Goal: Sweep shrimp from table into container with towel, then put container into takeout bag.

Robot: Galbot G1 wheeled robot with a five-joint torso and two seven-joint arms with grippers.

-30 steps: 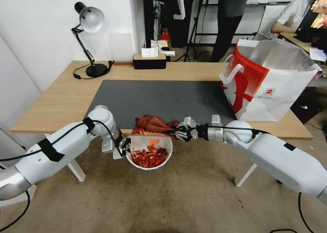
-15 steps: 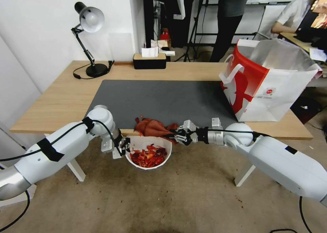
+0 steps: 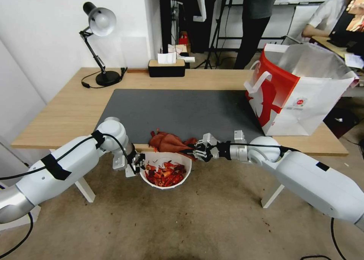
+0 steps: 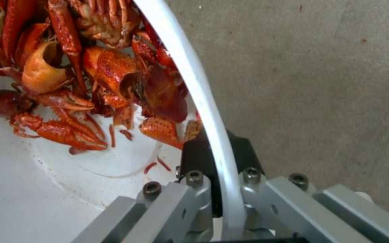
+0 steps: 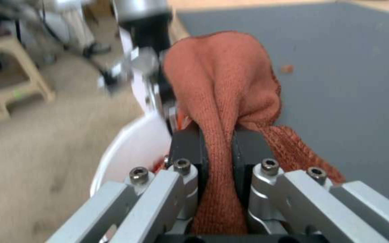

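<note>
Now, key relation: bowl hangs off the table's near edge, well left of and below the bag's mouth.
Shrimp (image 3: 165,173): nearly all piled in the bowl, glossy red shells; in my left wrist view they sit vs the wall nearest my jaws. One small orange speck on the mat past the towel in right wrist view; can't tell if it's shrimp.
Bowl (image 3: 178,159): below table level, tucked under the front edge, directly beneath the towel. Rim w/ no support but my grip.
Left gripper (image 3: 139,163): jaws clamped on the bowl's rim, one pad inside, one outside, at the bowl's left side. Nearer arm to the bowl, and already holding it.
Towel (image 3: 167,141): bunched on the mat's front edge, just above the bowl; long axis runs left-right, toward my right jaws.
Right gripper (image 3: 198,151): jaws pinched tight on the towel's right end, cloth squeezed between the pads. Just right of the bowl, at table-edge height.
Table (image 3: 76,108): front edge lies between towel and bowl.
Bag (image 3: 303,93): upright on the table's right end, mouth open upward, foil showing, well apart from the bowl.
Judgement: sweep looks about done. Bagging means the bowl goes up and far right, across my right arm; that arm sits between bowl and bag, so it's in the way.
</note>
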